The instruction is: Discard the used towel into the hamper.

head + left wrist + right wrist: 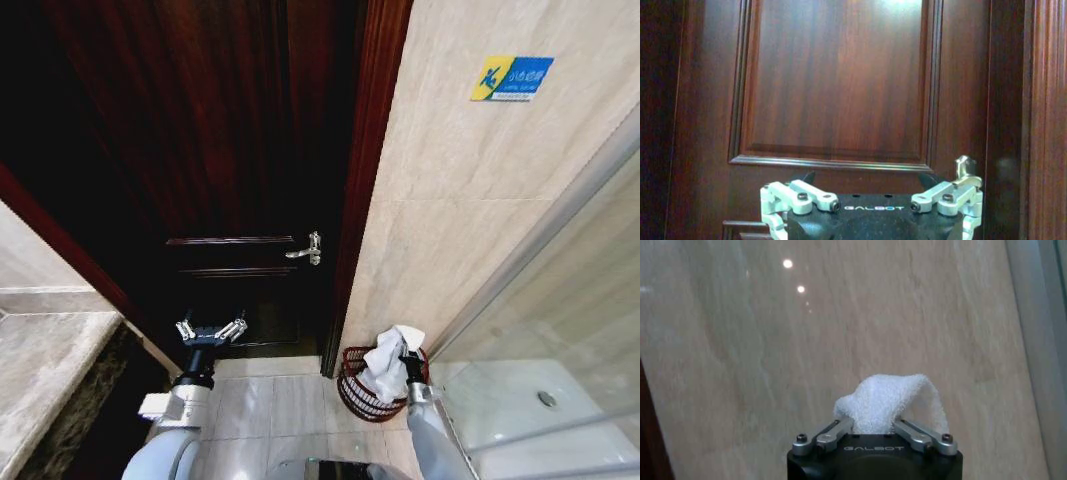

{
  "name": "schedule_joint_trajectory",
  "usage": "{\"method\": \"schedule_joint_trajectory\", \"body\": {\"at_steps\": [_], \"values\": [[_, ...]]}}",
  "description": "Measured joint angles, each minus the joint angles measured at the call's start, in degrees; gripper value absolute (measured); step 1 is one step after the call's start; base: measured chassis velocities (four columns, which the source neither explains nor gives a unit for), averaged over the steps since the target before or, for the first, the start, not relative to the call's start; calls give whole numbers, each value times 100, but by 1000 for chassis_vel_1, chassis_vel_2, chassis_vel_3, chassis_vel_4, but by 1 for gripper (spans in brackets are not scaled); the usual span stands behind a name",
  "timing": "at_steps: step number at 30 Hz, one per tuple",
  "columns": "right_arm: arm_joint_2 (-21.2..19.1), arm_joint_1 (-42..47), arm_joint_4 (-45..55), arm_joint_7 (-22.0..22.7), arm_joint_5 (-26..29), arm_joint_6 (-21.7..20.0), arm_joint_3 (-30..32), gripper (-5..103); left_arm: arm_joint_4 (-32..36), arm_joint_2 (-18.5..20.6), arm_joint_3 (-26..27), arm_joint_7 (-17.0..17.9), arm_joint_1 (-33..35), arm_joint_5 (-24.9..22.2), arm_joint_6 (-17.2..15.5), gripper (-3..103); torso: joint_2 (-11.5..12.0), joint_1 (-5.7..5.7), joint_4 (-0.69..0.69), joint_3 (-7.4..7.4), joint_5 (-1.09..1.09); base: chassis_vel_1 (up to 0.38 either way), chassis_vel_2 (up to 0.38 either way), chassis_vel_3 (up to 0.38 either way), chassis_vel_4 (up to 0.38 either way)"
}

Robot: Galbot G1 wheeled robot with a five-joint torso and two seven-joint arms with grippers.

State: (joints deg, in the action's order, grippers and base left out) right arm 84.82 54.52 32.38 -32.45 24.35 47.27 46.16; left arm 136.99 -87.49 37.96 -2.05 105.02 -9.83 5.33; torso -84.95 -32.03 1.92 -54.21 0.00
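Observation:
A white towel (390, 362) hangs over the dark red-brown wire hamper (356, 392), which stands on the tiled floor against the beige wall. My right gripper (409, 357) is shut on the towel, holding it just above the hamper's rim. In the right wrist view the towel (888, 401) bulges up between the closed fingers of my right gripper (873, 426), with the beige wall behind. My left gripper (211, 332) stands open in front of the dark wooden door, holding nothing. In the left wrist view my left gripper (870, 197) faces the door's panel.
The dark wooden door (230, 150) with a metal handle (308, 248) fills the left. A stone counter (40, 360) runs along the far left. A glass shower partition (560, 330) and white shower tray (530, 400) lie on the right. A blue-yellow sign (512, 77) is on the wall.

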Motion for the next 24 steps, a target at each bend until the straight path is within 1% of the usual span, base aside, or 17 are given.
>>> {"method": "schedule_joint_trajectory", "body": {"at_steps": [5,7,9,10,13,14,16,17,18,20,22,23,24], "values": [[-1,-94,-319,-45,-146,-91,75,7,0,0,0,0,0,0,0,100,0,0,1,0,0,0,0,0,0],[-25,-128,-452,-92,-280,-309,97,7,0,0,0,0,0,0,0,100,0,0,0,0,0,0,0,0,0],[-36,-172,-548,-97,-512,-454,160,7,0,0,0,0,0,0,0,100,0,0,1,0,0,0,0,0,0],[-36,-172,-548,-97,-512,-454,160,7,0,0,0,0,0,0,0,100,0,0,1,0,0,0,0,0,0],[-12,-131,-476,-20,-975,-664,220,7,0,0,0,0,0,0,0,100,0,0,0,0,0,0,0,0,0],[-12,-131,-476,-20,-975,-664,220,7,0,0,0,0,0,0,0,100,0,0,0,0,0,0,0,0,0],[4,-103,-458,16,-1399,-857,331,7,0,0,0,0,0,0,0,100,0,0,1,0,0,0,0,0,0],[-9,-91,-465,-118,-1507,-1025,350,7,0,0,0,0,0,0,0,100,0,0,0,0,1,0,0,0,0],[-9,-91,-465,-118,-1507,-1025,350,7,0,0,0,0,0,0,0,100,0,0,0,0,1,0,0,0,0],[-53,-125,-569,-300,-1577,-1215,358,7,0,0,0,0,0,0,0,100,0,0,0,0,0,0,0,0,0],[-68,-138,-597,-329,-1600,-1297,357,7,0,0,0,0,0,0,0,100,0,0,0,0,1,0,0,0,0],[-97,-152,-623,-358,-1707,-1453,364,7,0,0,0,0,0,0,0,100,0,0,1,0,0,0,0,0,0],[-108,-155,-634,-377,-1777,-1518,384,7,0,0,0,0,0,0,0,100,0,0,1,0,0,0,0,0,0]]}}
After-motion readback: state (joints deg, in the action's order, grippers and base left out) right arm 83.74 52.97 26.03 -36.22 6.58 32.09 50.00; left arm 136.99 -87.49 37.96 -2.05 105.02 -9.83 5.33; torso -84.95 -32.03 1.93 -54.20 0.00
